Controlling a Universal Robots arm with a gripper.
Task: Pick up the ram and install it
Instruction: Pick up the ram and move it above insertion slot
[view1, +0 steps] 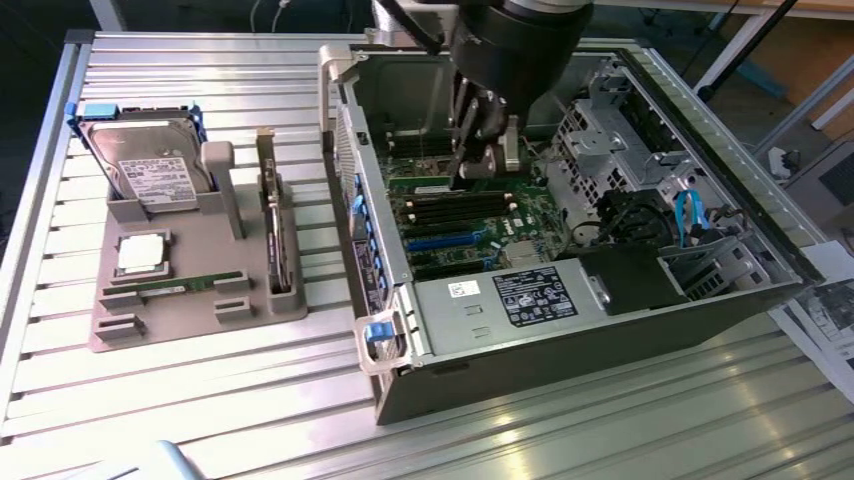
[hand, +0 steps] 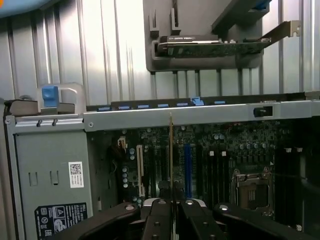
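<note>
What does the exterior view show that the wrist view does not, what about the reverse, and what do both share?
The exterior view adds the hard drive, the processor and the blue cables. The wrist view adds a close, edge-on look at the ram, held in the shut pincer, and the socket. Both share the case, the motherboard and the card in its holder.

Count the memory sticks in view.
2. One memory stick lies on the gray tray; the other stick is pinched edge-on in the gripper over the motherboard. More may be hidden inside the case.
</note>
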